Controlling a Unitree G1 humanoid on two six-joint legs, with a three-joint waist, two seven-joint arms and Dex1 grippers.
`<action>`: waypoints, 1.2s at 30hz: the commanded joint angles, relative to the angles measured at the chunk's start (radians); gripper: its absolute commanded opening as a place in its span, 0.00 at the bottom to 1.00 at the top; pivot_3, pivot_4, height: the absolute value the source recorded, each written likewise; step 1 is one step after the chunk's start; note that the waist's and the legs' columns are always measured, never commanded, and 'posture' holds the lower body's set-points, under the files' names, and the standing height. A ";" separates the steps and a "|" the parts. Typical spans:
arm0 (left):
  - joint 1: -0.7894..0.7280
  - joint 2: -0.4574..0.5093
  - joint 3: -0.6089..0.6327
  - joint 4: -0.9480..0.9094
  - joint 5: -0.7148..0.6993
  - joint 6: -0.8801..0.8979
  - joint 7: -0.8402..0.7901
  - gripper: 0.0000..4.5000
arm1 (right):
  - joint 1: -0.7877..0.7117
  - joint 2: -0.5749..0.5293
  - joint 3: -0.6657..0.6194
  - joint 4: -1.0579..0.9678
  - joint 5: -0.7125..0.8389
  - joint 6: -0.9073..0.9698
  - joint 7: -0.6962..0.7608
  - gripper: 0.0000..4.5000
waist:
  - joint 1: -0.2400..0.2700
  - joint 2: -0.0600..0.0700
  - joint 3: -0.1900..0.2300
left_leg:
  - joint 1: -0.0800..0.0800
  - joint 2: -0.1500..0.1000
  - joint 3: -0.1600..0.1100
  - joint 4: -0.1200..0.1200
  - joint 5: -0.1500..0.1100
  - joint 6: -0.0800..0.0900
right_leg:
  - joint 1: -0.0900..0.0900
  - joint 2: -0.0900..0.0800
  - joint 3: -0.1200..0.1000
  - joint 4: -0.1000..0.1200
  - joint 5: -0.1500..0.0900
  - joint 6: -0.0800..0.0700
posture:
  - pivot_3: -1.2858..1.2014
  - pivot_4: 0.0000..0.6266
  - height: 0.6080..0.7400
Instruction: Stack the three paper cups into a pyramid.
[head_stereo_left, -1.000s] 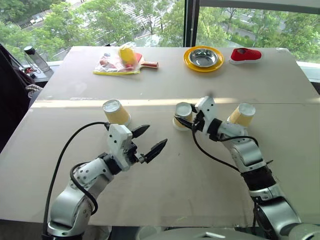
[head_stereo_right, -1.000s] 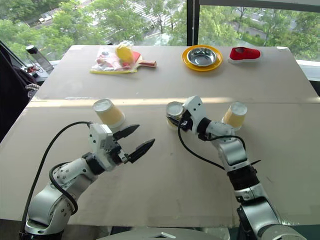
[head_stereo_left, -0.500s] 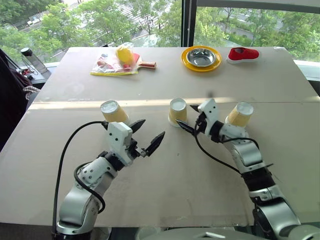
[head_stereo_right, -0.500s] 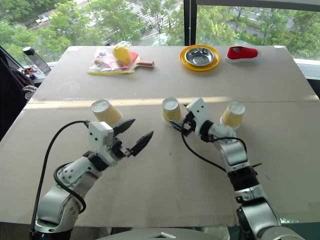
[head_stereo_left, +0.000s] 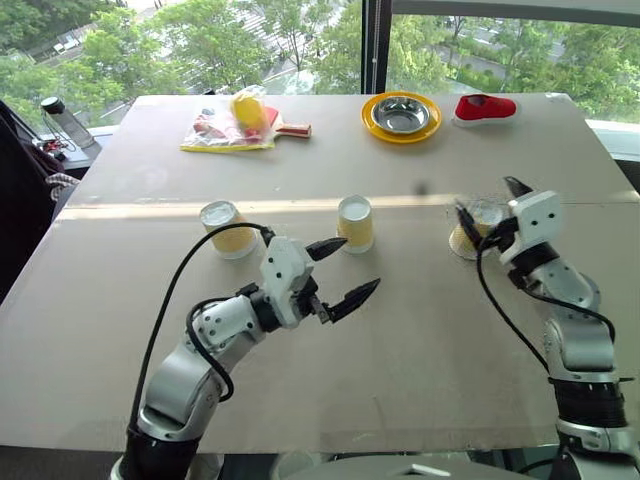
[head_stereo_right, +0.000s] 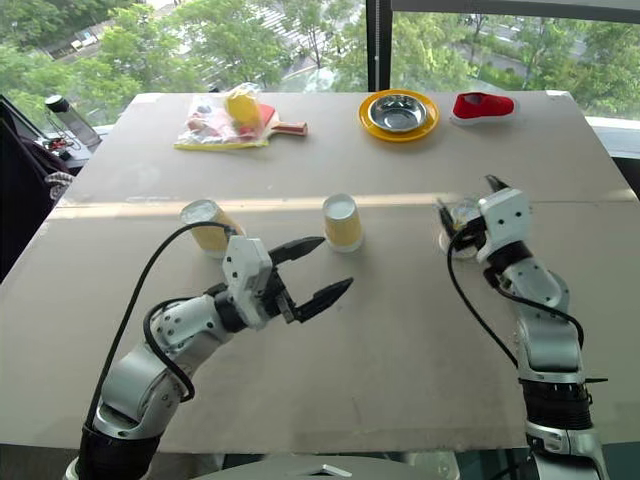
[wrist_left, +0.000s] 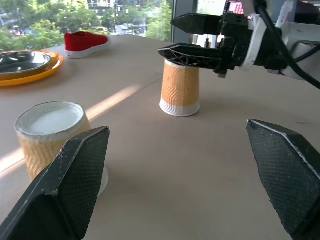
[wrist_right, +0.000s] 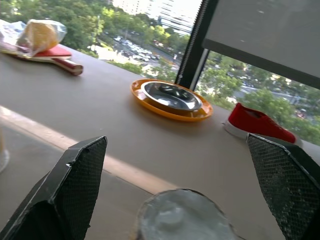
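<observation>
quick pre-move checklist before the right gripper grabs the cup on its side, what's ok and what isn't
1. Right gripper open: ok, fingers spread on either side of the right cup.
2. Right cup upside down, base up: ok.
3. Right gripper low enough to close on the cup: cannot tell.
4. Middle cup standing free on the table, nothing touching it: ok.
5. Left gripper open, holding nothing: ok; it sits near the middle cup.
6. Left cup upright, base up: ok.
</observation>
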 joint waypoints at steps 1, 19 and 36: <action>-0.031 0.021 0.007 -0.013 -0.024 -0.007 -0.049 1.00 | -0.011 0.010 -0.025 0.004 0.031 0.004 -0.020 0.99 | -0.003 0.000 0.000 | 0.000 0.000 0.000 0.000 0.000 0.000 | 0.000 0.000 0.000 0.000 0.000 0.000 | 0.52 0.24 1.00; -0.089 0.014 0.011 0.027 -0.035 -0.006 -0.077 1.00 | 0.008 0.044 0.013 0.017 0.103 0.059 -0.001 0.99 | -0.002 0.000 0.000 | 0.000 0.000 0.001 0.000 0.000 0.000 | 0.000 0.000 0.001 0.000 0.000 0.000 | 0.52 0.24 1.00; -0.104 0.014 0.011 0.019 -0.044 -0.012 -0.091 1.00 | 0.018 0.069 0.019 0.026 0.172 0.115 0.020 0.57 | -0.002 0.000 0.000 | 0.000 0.001 0.001 0.000 0.000 0.000 | -0.001 0.000 0.001 0.000 0.000 0.000 | 0.52 0.24 1.00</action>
